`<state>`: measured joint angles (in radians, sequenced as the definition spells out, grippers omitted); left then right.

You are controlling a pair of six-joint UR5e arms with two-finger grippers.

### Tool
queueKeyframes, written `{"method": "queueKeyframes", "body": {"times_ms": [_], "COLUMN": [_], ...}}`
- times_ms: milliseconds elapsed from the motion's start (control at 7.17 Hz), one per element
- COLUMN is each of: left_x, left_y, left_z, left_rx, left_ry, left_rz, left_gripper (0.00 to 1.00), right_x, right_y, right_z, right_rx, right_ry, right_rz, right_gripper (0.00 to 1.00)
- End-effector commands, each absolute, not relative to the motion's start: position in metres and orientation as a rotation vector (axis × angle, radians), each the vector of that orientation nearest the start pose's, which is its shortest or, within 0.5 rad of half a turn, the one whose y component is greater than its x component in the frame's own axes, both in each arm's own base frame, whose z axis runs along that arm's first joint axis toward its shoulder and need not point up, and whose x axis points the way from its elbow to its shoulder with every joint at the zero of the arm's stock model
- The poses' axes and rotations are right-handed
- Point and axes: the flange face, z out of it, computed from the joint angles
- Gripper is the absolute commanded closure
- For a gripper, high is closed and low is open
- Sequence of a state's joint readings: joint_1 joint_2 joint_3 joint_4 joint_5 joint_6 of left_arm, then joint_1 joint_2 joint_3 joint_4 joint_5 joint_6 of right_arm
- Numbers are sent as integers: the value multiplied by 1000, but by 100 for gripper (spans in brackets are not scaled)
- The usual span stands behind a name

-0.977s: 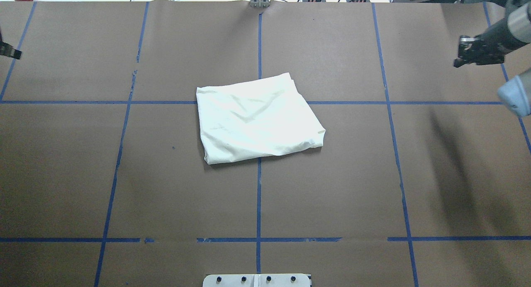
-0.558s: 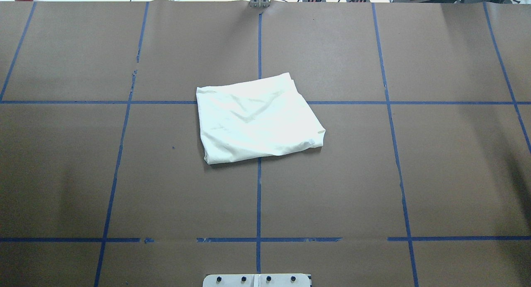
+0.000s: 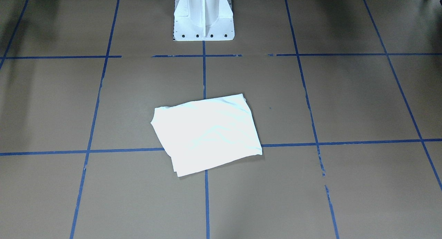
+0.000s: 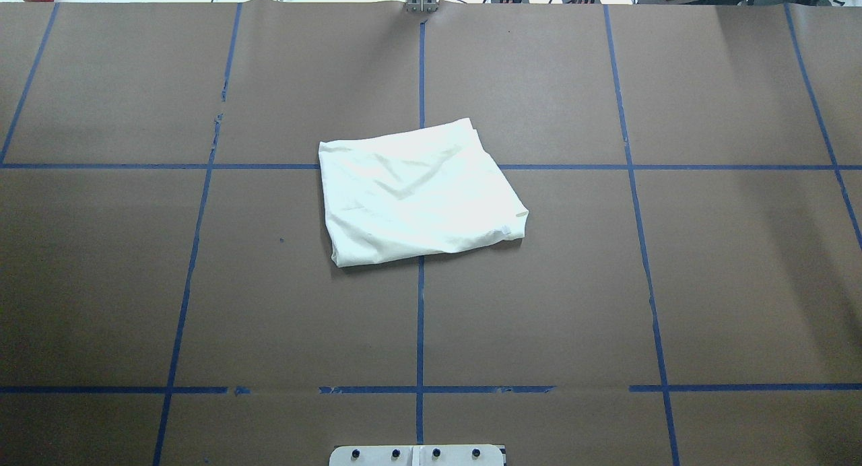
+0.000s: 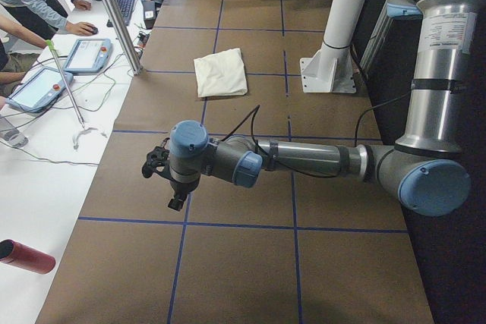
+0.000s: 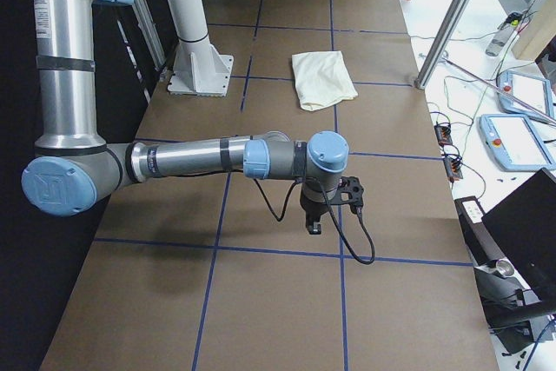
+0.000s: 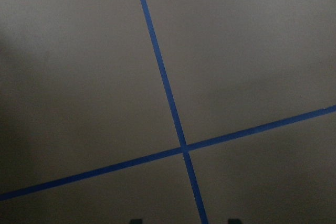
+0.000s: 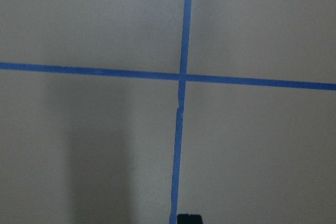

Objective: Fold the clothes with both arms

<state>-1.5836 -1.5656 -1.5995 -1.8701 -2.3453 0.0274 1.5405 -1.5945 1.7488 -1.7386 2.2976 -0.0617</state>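
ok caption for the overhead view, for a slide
Folded cream shirt, plain side up, over a blue tape crossing on the brown table

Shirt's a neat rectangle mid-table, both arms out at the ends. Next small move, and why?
Probably none on the cloth: I'd leave both arms parked and call the fold done. The T-shirt lies as a compact folded rectangle, plain side up, with nothing touching it. The left end effector and right end effector hang over bare table, far from it.

Bare brown paper (image 4: 202, 284) all round the folded T-shirt (image 4: 417, 193), white pedestal base (image 3: 203, 16) robot-side, metal post (image 5: 114, 17) at far edge
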Motion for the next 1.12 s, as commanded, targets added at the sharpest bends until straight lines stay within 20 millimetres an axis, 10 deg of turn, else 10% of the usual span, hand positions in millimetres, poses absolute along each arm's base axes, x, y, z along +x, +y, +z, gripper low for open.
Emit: {"method": "queueKeyframes", "body": {"times_ms": [0, 558, 977], "left_x": [-69, -66, -67], "left_y": [-501, -493, -469], "left_z": [599, 599, 546], "left_rx": [278, 108, 189], "left_ry": [786, 767, 765], "left_rz": [-32, 16, 55], "left_gripper": [0, 0, 0], "right_x": [52, 43, 38], "right_y": [-474, -471, -472], "right_z": [603, 618, 623], "right_rx": [-14, -51, -52], "right_ry": [-729, -727, -729], "right_rz": [-81, -85, -96], "right_gripper": [0, 0, 0]}}
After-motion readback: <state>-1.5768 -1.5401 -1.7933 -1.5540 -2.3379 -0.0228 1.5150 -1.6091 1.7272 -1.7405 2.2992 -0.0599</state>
